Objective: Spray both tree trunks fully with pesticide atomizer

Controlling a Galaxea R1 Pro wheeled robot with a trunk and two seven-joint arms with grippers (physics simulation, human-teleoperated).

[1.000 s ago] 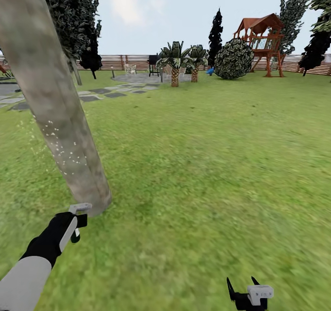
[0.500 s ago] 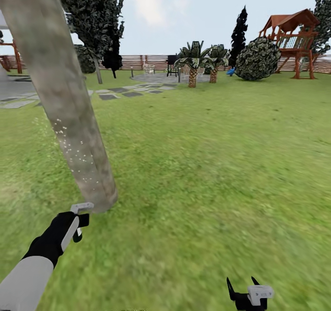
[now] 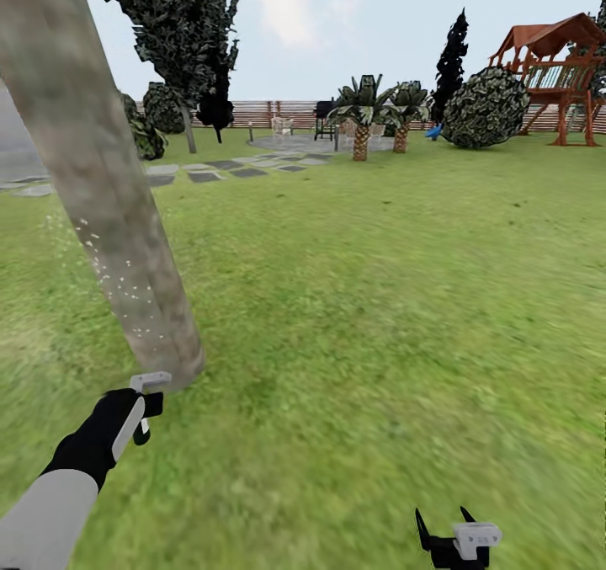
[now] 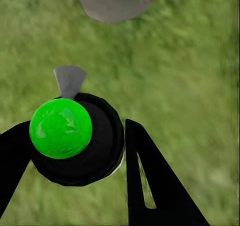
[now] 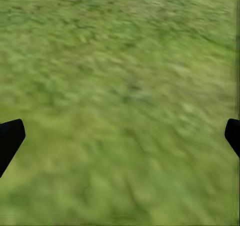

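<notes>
— Arms, how do they sit?
— Left hand [image 3: 139,410] reaches low, clamping the pesticide atomizer [image 3: 145,395] just beside the tree trunk [image 3: 101,208]; right hand [image 3: 446,530] hangs wide apart over grass [image 3: 379,300].

Bright even daylight, no hard shadows; grass [image 3: 379,317] textures blurry, esp. in wrist views.

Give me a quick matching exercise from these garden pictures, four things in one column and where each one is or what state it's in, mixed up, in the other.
1. thick pale grey-beige tree trunk
2. dark pesticide atomizer with pale grey trigger head
3. black right gripper
4. red-brown wooden play tower

A. open over grass
B. far right, by the fence
C. flecked with white droplets
D. clamped in the left gripper

Pairs: 1-C, 2-D, 3-A, 4-B
</notes>
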